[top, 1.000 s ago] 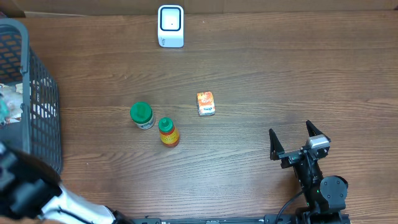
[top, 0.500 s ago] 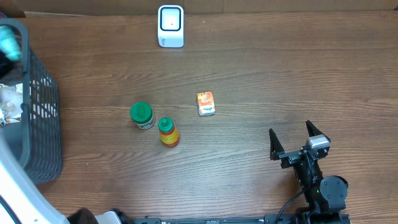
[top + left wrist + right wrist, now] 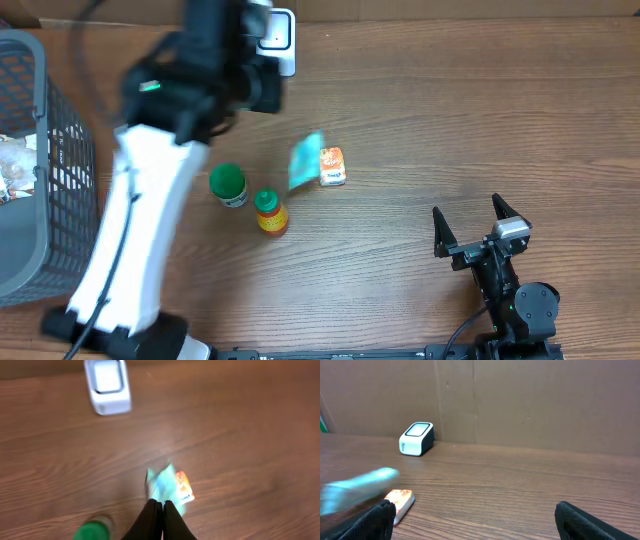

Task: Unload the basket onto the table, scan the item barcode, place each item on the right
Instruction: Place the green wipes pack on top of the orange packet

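The left gripper (image 3: 162,506) is clamped on a teal packet (image 3: 161,484), held above the table beside the orange box (image 3: 331,166). The step in hand looks like putting it on the table, so next the left jaws must open. The right gripper (image 3: 468,224) sits near right, jaws apart.

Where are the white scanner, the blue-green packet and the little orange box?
white scanner (image 3: 107,380), left wrist view, its top face.
blue-green packet (image 3: 305,162), overhead view, middle of its blurred face.
little orange box (image 3: 332,166), overhead view, its printed top.
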Robot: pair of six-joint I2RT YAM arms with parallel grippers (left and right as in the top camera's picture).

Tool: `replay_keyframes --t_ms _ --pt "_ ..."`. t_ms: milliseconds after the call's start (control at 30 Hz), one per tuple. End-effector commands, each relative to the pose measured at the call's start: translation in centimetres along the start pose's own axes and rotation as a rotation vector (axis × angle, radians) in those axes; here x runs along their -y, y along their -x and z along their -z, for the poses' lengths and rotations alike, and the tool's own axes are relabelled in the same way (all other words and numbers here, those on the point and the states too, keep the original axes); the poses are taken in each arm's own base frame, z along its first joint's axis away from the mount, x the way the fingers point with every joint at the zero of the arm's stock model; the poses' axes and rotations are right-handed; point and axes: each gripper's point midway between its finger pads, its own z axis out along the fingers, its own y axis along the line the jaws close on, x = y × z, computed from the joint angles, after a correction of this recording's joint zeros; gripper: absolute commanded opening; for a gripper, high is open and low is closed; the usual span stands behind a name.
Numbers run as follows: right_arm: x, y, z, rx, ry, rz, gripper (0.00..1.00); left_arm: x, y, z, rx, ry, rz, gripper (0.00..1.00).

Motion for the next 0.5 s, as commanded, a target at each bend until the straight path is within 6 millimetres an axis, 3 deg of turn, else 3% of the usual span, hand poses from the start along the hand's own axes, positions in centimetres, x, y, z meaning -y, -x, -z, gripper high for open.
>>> replay_keyframes --t_ms 0,100,200,333,400,467 --pt "0.2 -0.2 0.0 0.002 -0.013 -0.002 1.00 0.8 -0.2 -2.8 -0.024 0.066 -0.059 0.04" --pt "0.2 -0.2 0.0 0.002 -0.013 -0.002 1.00 1.0 0.2 -3.3 -0.012 0.062 -0.036 0.04" --pt "0.2 -0.2 0.0 0.002 -0.013 -0.002 1.00 0.7 1.1 -2.4 0.029 0.062 -0.027 0.06" --pt "0.2 -0.2 0.0 0.002 -0.013 -0.002 1.00 -1.5 2.9 0.1 0.107 0.113 0.003 0.33" --pt "0.2 -0.2 0.0 0.002 -0.013 -0.002 1.00 -3.6 3.9 2.0 0.155 0.152 0.039 0.51" --pt "0.2 -0.2 0.0 0.002 -0.013 -0.002 1.00 -6.5 4.7 4.2 0.207 0.199 0.097 0.61"
